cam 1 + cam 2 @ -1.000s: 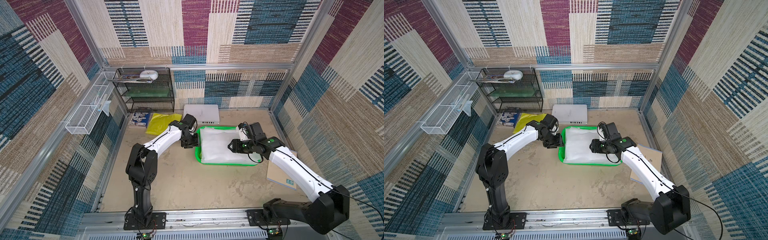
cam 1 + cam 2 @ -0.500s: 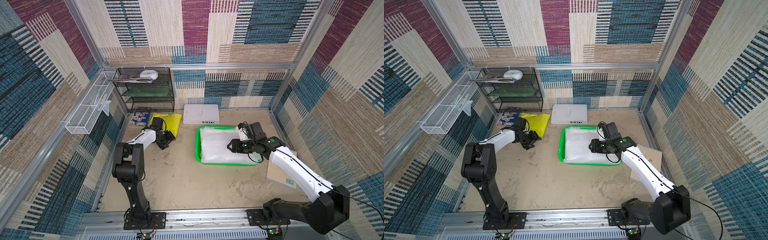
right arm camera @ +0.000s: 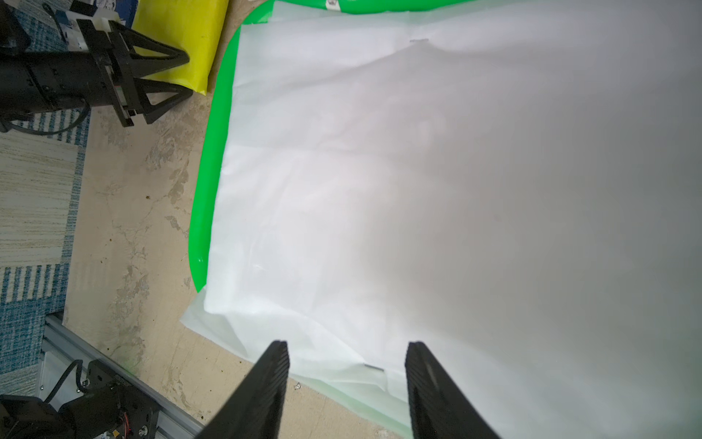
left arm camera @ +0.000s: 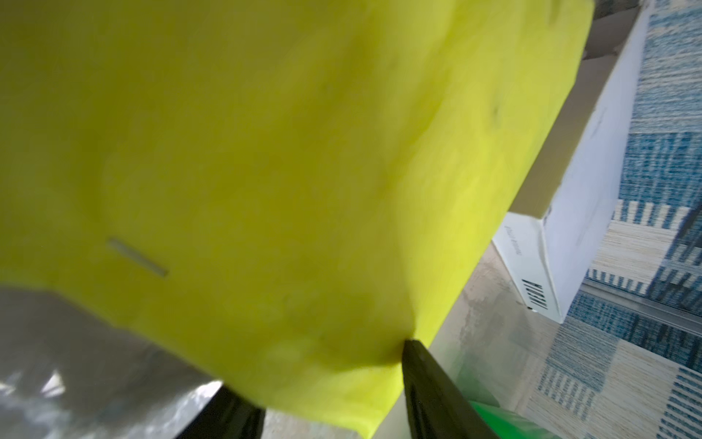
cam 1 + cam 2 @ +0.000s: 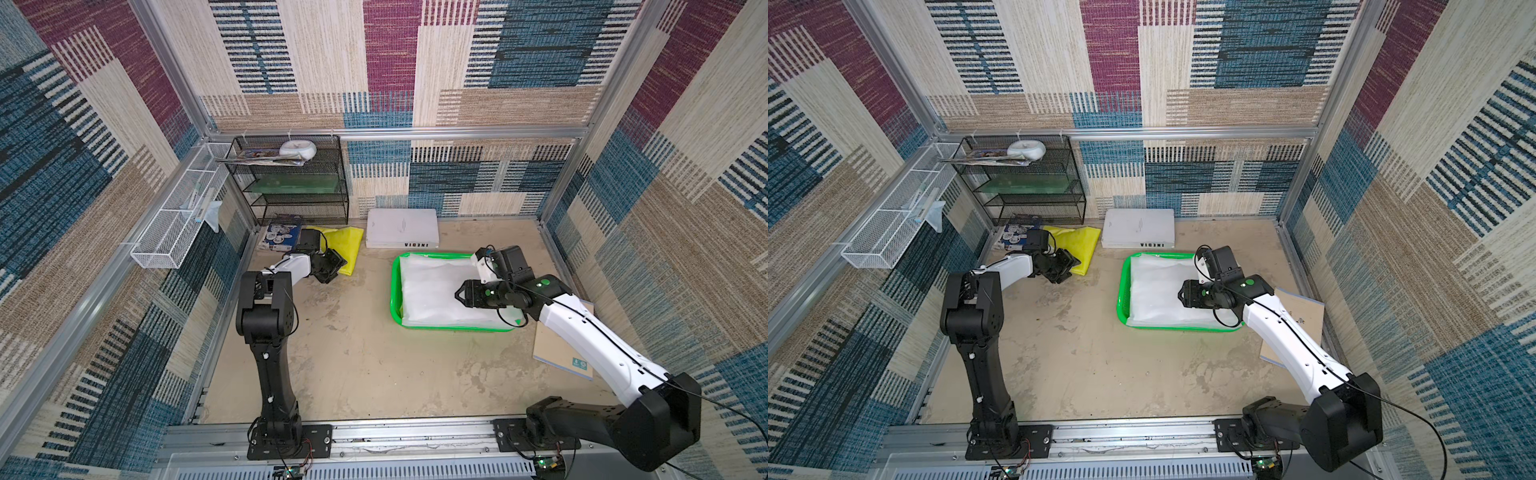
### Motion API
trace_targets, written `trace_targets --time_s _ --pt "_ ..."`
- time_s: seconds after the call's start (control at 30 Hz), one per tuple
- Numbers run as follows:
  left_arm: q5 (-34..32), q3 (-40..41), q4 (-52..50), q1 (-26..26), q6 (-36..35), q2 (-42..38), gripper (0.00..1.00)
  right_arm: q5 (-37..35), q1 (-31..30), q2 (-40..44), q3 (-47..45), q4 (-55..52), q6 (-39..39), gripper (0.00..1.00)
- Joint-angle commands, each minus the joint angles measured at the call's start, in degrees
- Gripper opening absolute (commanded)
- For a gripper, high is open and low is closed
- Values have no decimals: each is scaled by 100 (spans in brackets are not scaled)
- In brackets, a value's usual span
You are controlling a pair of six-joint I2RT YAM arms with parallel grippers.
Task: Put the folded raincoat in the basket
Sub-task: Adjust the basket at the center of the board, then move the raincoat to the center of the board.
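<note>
The green basket [image 5: 395, 291] [image 5: 1122, 291] [image 3: 212, 152] stands on the floor with a white folded raincoat [image 5: 432, 286] [image 5: 1154, 291] [image 3: 418, 190] lying in it; one corner of the white sheet hangs over the near rim. A yellow folded raincoat [image 5: 347, 247] [image 5: 1079, 243] [image 4: 266, 152] [image 3: 182, 38] lies on the floor to the basket's left. My left gripper [image 5: 338, 268] [image 5: 1073, 266] [image 4: 319, 368] [image 3: 188, 76] is open, its fingers on either side of the yellow raincoat's near corner. My right gripper [image 5: 457, 296] [image 5: 1179, 296] [image 3: 345, 344] hangs open just above the white raincoat, holding nothing.
A white box [image 5: 402, 232] lies by the back wall behind the basket. A black mesh rack [image 5: 291, 183] and a magazine [image 5: 282, 235] occupy the back left corner. A white wire basket [image 5: 178, 224] hangs on the left wall. A brown board [image 5: 565, 353] lies at right.
My left arm has swung away from the basket's left rim, leftward and back, to the yellow raincoat. The right arm and the white raincoat have not moved.
</note>
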State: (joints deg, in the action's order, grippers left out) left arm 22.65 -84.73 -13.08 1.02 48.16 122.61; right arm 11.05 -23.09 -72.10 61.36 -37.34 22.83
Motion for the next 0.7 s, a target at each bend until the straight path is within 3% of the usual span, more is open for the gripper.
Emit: trace_targets --time_s 0.0,0.1,0.27,0.43,0.57,0.6,0.63,0.67 --pt "-52 -147 -23 -40 30 273 53 39 0 57 -57 -68 -50 55" --pt "77 -292 -124 -33 19 379 39 42 0 73 -99 -28 -31 55" --pt "188 445 175 -40 178 -272 0 77 -2 55 -150 21 -21 55" --pt "155 1853 86 -31 316 -1672 0 207 -2 37 -160 78 -15 55" --pt "66 3606 -543 25 436 -3518 0 296 -2 57 -195 148 3 55" --pt "-16 4013 -766 31 425 -4021 4 318 3 60 -191 149 10 56" --pt "-168 4387 -1077 39 418 -4655 18 362 0 50 -178 140 10 55" --pt "-282 4615 -1560 39 365 -5222 39 415 -6 47 -177 137 -6 56"
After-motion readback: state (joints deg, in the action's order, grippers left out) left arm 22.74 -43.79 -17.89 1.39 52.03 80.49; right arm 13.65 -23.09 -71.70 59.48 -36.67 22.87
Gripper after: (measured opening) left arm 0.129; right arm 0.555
